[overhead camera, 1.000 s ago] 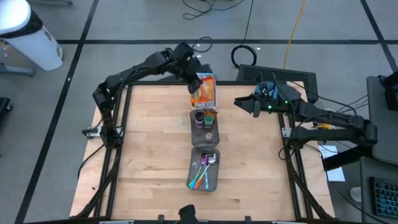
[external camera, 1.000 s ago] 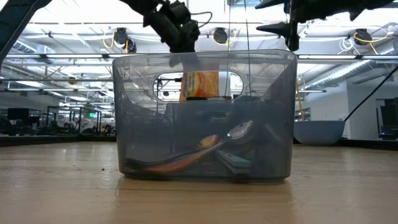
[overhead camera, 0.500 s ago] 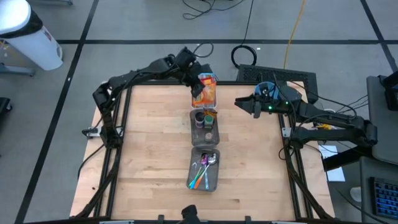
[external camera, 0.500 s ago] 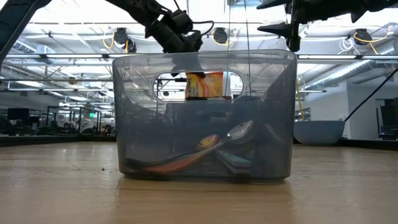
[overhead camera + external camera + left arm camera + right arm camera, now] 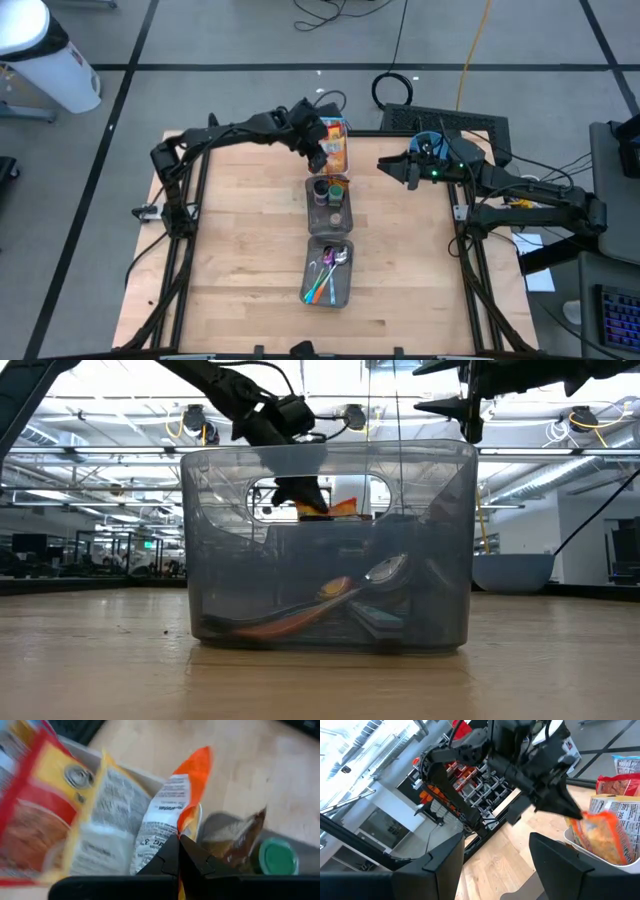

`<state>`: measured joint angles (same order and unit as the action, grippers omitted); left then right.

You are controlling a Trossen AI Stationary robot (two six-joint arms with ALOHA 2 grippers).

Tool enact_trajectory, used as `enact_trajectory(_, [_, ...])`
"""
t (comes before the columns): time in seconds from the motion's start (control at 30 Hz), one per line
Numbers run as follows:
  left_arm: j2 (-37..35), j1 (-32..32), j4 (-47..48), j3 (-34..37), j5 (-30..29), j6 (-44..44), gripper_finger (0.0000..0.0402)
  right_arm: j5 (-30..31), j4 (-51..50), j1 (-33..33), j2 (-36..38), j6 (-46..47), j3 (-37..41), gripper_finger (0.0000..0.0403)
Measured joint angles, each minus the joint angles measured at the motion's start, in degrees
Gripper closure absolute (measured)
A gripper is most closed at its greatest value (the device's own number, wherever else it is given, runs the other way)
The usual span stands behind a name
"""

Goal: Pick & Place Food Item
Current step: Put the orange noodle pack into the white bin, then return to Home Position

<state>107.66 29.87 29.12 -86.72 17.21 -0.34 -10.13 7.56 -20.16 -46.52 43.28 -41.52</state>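
left hand (image 5: pixel 178 851): closing tight on corner of orange snack packet (image 5: pixel 175 807), so it is hanging below hand, just over far white bin (image 5: pixel 338 140).
right hand (image 5: pixel 384 166): waiting w/ fingers apart, empty, well apart from the bench (image 5: pixel 240 260) bins.

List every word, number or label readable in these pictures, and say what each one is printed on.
"37": upside-down digits on the white back of the orange snack packet pinched in the left tool; the finer print there is blurred.
Yellow packet beside it: text block, too blurred.
Packets in the right wrist view: nutrition-style panels, too small.
Nothing else legible.
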Motion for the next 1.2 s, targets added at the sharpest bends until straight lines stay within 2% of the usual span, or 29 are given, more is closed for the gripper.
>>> enact_trajectory(0.27, [-0.07, -1.53, -7.79, 6.84, -0.60, -3.09, 0.0395, 0.04, -0.05, 0.00, 0.00, 0.79, 0.00, 0.0186])
enact_trajectory(0.43, [-0.07, -1.51, -10.27, 7.33, -0.75, -4.80, 0.0396, -0.05, -0.07, 0.00, 0.00, 1.09, 0.00, 0.0186])
enact_trajectory(0.73, [0.11, -1.22, -12.46, 7.39, -0.46, -5.84, 0.0360, -0.33, -0.07, 0.00, 0.00, 1.29, 0.00, 0.0186])
enact_trajectory(0.97, [-1.08, 0.66, -12.52, 7.44, 5.13, -6.32, 0.0305, -0.37, -0.07, 0.00, 0.00, 1.18, -0.02, 0.0186])
enact_trajectory(1.2, [-5.49, 4.58, -12.55, 7.44, 5.32, -7.43, 0.0239, -0.39, -0.07, 0.00, 0.00, -0.63, -0.02, 0.0186])
